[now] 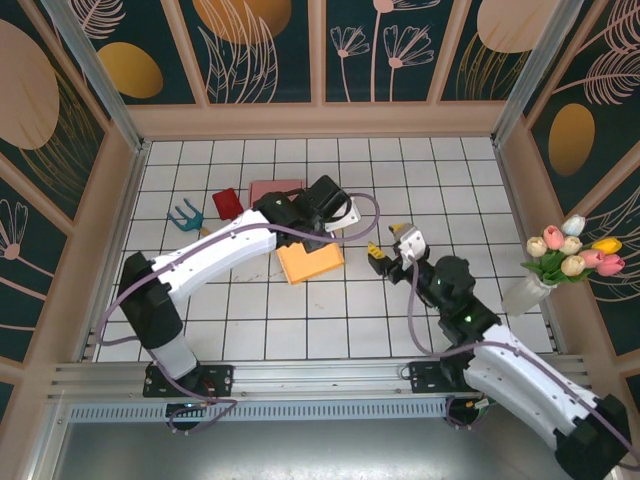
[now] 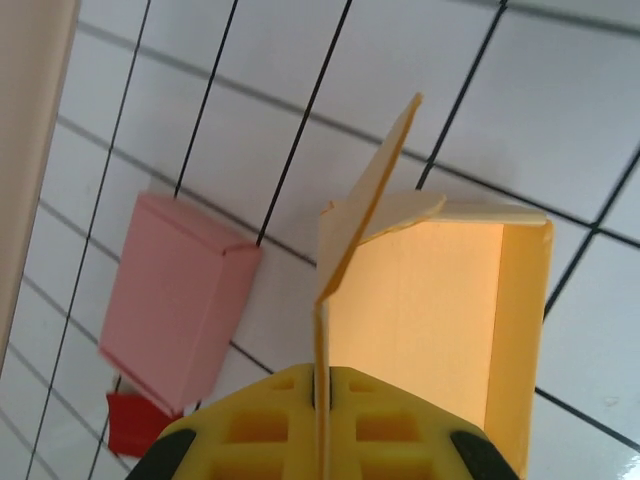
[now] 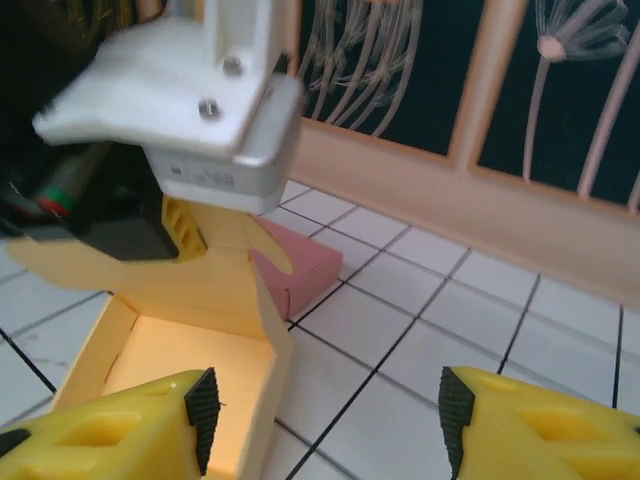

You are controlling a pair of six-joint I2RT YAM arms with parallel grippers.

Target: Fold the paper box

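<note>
- Top external: mid-fold; orange paper box (image 1: 310, 262) at table centre, walls raised, one end open.
- Left gripper (image 2: 322, 385) clenched on thin upright side panel; card smooth, matte, sharply creased.
- Right gripper (image 3: 330, 415) released, just right of box.
- Next, likely: pressing loose flap (image 2: 375, 190) inward against steadied wall.
- Finished pink box (image 2: 180, 300) lying just behind the orange one.

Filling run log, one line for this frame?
left pincer: shut on flap of orange paper box | right pincer: open, beside box | pink paper box: folded, apart
</note>
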